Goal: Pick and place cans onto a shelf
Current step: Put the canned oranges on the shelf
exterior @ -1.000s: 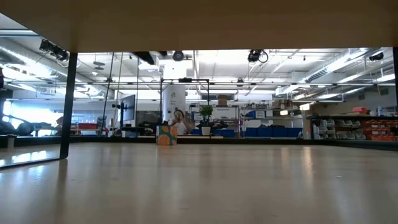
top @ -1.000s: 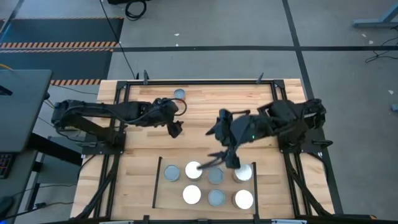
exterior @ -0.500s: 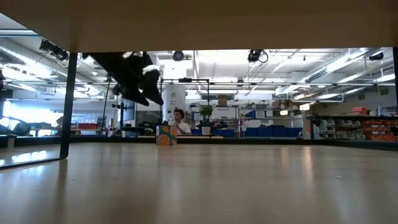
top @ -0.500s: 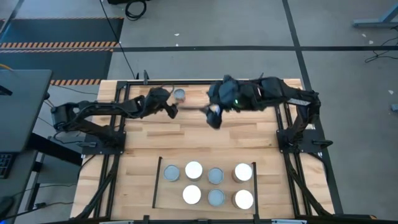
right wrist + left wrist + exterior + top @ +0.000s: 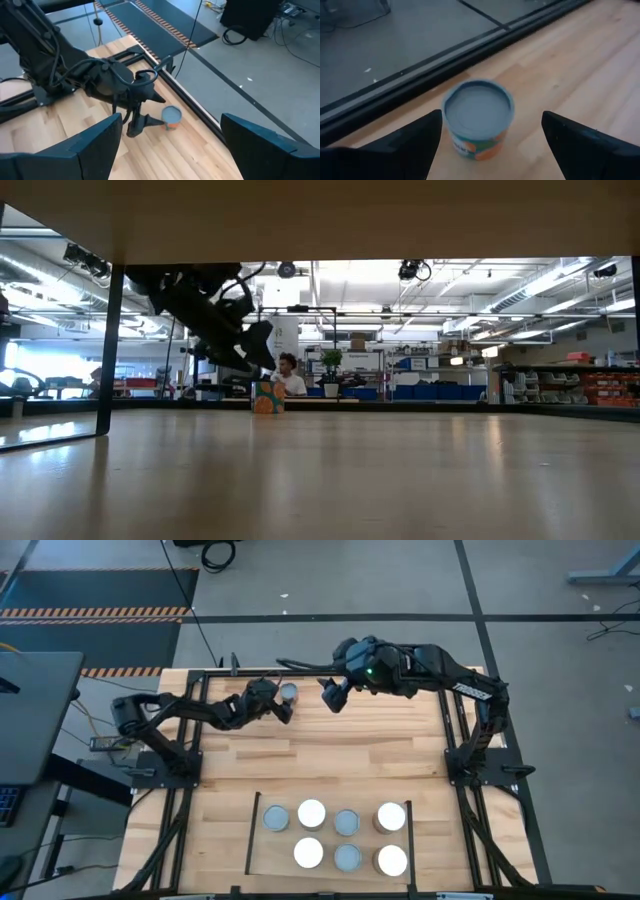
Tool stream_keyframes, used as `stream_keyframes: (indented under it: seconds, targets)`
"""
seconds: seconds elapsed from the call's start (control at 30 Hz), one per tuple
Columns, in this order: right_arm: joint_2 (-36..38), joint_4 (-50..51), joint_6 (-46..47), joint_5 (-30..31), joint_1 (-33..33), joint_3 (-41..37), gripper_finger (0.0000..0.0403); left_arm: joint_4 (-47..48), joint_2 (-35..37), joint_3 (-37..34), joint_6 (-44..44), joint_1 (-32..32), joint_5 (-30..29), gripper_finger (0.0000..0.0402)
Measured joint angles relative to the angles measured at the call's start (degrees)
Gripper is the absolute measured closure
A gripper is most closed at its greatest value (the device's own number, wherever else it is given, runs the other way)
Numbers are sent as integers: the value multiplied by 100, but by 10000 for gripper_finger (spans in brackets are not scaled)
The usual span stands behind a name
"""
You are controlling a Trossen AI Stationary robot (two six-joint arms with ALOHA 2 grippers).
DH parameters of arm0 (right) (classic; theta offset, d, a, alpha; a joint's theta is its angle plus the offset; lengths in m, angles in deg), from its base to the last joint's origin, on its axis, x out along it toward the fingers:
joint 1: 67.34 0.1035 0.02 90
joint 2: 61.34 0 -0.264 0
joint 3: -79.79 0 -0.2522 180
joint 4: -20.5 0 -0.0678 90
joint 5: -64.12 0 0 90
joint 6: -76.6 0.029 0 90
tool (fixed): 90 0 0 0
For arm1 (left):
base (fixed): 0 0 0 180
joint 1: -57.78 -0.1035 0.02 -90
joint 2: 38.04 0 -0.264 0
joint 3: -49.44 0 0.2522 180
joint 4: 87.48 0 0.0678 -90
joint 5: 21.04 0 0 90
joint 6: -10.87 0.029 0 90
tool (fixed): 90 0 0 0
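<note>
One can with a grey top and an orange-brown side stands upright on its base near the table's far edge; it also shows in the left wrist view and the low view. My left gripper is open just short of it, a finger on either side of the can's line, touching nothing. My right gripper is open and empty, raised just right of that can. Several grey and white cans stand on the shelf at the near edge.
A black frame rail runs along the table's far edge just behind the lone can. The two grippers are close together there. Bare planks lie between the far edge and the shelf. A person shows far off in the room.
My right gripper has left the cans on the shelf and swung toward the table's far edge, ending beside the lone can. My left gripper has gone toward the far edge, up to that can. The cans have not moved.
</note>
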Motion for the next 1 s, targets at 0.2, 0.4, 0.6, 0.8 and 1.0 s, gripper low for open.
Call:
stream_keyframes:
  seconds: [0.2,0.4,0.6,0.8,1.0]
  targets:
    - [0,69,102,-2,-167,0,56,-218,-391,80,-89,-31,-36,53]
    - [-2,77,142,-27,-275,0,56,-340,-794,333,-84,-35,-163,53]
    - [-2,78,175,-61,-312,0,56,-258,-1154,632,-367,-154,-446,53]
    - [-2,84,249,-66,-365,1,56,-110,-1452,922,-789,-226,-464,53]
    - [-2,114,286,-68,-364,2,56,2,-1485,1076,-787,-230,-440,53]
